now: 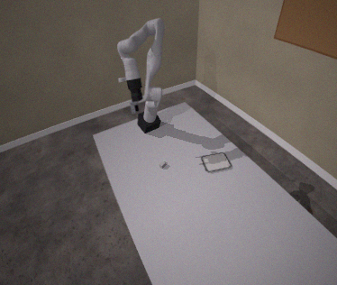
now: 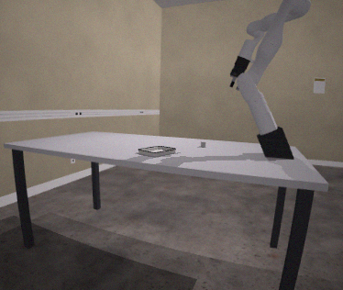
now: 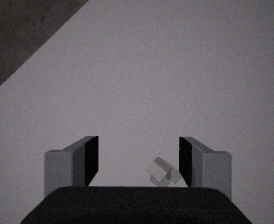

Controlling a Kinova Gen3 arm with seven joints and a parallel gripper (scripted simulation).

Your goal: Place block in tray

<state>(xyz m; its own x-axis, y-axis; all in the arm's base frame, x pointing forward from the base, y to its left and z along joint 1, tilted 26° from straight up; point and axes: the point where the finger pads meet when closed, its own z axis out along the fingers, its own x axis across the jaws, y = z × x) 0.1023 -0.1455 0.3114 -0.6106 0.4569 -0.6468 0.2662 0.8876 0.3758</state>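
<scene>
A small grey block (image 1: 164,165) lies on the white table top, left of the white tray (image 1: 216,162). It also shows in the exterior view (image 2: 203,144), with the tray (image 2: 157,150) nearer the camera. My gripper (image 1: 134,106) hangs high above the table near the arm's base, far above the block. In the wrist view my gripper's fingers stand wide open with nothing between them. The block (image 3: 163,172) appears far below, close to the right finger in the picture. The tray is empty and out of the wrist view.
The arm's dark base (image 1: 149,124) stands at the far end of the table. The table edge and dark floor (image 3: 18,35) show at the wrist view's upper left. Walls stand behind and right of the table.
</scene>
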